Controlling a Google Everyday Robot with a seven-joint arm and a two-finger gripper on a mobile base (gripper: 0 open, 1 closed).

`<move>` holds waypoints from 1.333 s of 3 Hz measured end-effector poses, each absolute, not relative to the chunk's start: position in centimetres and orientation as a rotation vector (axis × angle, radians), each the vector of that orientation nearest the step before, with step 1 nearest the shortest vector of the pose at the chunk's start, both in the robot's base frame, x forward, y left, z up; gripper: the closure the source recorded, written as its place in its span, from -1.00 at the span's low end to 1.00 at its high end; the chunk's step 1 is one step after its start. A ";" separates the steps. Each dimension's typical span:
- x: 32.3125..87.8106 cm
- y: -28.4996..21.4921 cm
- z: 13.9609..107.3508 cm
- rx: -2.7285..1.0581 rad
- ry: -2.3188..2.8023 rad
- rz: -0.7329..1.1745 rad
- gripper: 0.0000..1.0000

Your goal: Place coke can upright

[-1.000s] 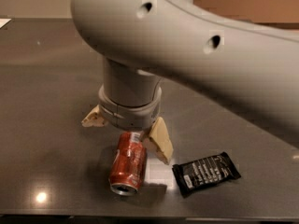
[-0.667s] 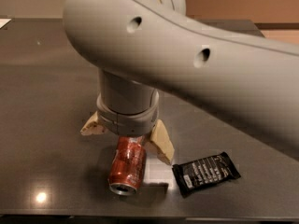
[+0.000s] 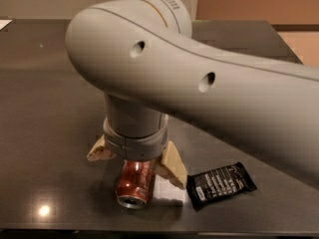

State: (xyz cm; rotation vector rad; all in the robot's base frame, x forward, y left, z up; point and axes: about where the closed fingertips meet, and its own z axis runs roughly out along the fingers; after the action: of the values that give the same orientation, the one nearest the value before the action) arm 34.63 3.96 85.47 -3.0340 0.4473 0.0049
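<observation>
The coke can (image 3: 133,184) lies on its side on the dark table (image 3: 45,108) near the front edge, its silver end facing the camera. My gripper (image 3: 134,167) hangs straight down over the can's far part. Its two tan fingers (image 3: 172,167) are spread wide, one on each side of the can, not closed on it. The big grey arm (image 3: 199,88) fills much of the view and hides the can's far end and the table behind it.
A flat black snack packet (image 3: 222,184) lies just right of the can. A small white patch (image 3: 168,192) shows on the table beside the can. The table's front edge (image 3: 159,230) runs just below the can.
The arm has swung further over the table and the gripper has come lower over the can. The can and the packet have not moved.
</observation>
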 end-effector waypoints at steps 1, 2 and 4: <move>34.1 3.9 85.0 -3.028 0.440 -0.012 -1.00; 33.7 3.9 84.7 -3.032 0.422 -0.034 -0.67; 33.3 3.8 84.0 -3.060 0.395 -0.067 0.28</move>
State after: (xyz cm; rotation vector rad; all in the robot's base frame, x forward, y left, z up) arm 33.27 3.80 83.99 -3.0601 0.3954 -0.0667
